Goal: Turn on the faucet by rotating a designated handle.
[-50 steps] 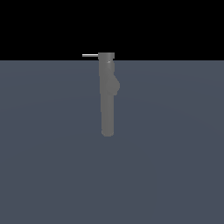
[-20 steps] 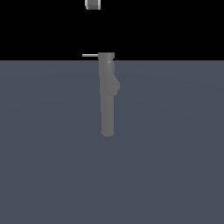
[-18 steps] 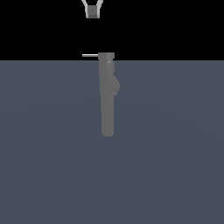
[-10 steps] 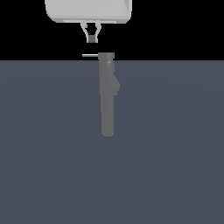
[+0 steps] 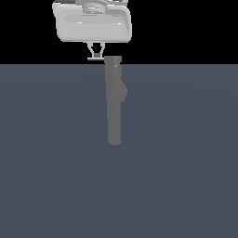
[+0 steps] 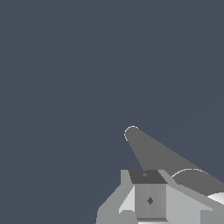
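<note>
The faucet (image 5: 114, 100) is a long matte grey cylinder standing upright on the dark floor, its rounded end at the bottom and its short wider cap (image 5: 113, 59) at the top. The handle (image 5: 91, 58), a thin light rod, sticks out from the cap toward the exterior view's left. My big white gripper (image 5: 96, 55) hangs straight over that rod, its two thin fingers drawn together into a point that reaches the rod's top; contact is unclear. In the wrist view the shut fingers (image 6: 149, 199) fill the lower edge, with the faucet body (image 6: 151, 151) stretching away beyond them. The handle is hidden there.
A flat, dark blue-grey floor (image 5: 56, 162) spreads around the faucet in both views. Black background lies beyond the floor's far edge (image 5: 186, 63), right behind the cap and the gripper.
The gripper came down from above the picture's top edge: absent 2.5 s ago, fingertips showing one second ago, now its whole body is in view with the tips at the handle. The faucet has not moved.
</note>
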You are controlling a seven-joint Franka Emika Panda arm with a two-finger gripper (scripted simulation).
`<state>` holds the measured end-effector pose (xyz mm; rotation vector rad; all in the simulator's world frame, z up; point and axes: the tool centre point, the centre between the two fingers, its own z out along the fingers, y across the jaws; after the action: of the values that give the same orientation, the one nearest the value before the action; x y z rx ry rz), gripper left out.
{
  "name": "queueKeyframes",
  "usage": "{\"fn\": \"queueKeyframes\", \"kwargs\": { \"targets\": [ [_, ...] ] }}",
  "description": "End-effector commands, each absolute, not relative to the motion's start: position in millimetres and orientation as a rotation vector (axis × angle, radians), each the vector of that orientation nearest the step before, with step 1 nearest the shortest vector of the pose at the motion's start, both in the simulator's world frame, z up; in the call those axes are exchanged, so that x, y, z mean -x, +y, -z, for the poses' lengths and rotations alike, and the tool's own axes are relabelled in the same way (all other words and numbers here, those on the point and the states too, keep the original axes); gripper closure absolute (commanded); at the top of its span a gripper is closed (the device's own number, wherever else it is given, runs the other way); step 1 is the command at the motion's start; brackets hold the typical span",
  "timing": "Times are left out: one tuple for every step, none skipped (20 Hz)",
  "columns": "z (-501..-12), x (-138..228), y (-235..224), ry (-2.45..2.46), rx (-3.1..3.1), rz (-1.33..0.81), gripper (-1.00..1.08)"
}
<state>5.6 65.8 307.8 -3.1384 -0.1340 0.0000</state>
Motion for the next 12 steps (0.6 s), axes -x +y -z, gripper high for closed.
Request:
{"fn": "queueKeyframes", "kwargs": {
  "targets": [
    [-303.7, -12.9, 67.6, -0.138, 3.138, 0.001, 1.08],
    [-302.5, -14.9, 68.1, -0.139, 3.138, 0.001, 1.08],
    [-301.6, -16.5, 68.6, -0.140, 3.138, 0.000, 1.08],
    [-301.0, -17.7, 68.7, -0.140, 3.138, 0.000, 1.08],
    [-300.5, -18.6, 69.1, -0.141, 3.138, 0.000, 1.08],
    [-300.2, -19.1, 69.1, -0.141, 3.138, 0.000, 1.08],
    [-300.1, -19.3, 69.1, -0.141, 3.138, 0.000, 1.08],
    [-300.1, -19.3, 69.1, -0.141, 3.138, 0.000, 1.08],
    [-300.1, -19.3, 69.1, -0.141, 3.138, 0.000, 1.08],
    [-300.1, -19.3, 69.1, -0.141, 3.138, 0.000, 1.08],
    [-300.3, -18.9, 69.1, -0.141, 3.138, 0.000, 1.08],
    [-300.3, -15.8, 69.7, -0.141, 3.138, 0.000, 1.08]
  ]
}}
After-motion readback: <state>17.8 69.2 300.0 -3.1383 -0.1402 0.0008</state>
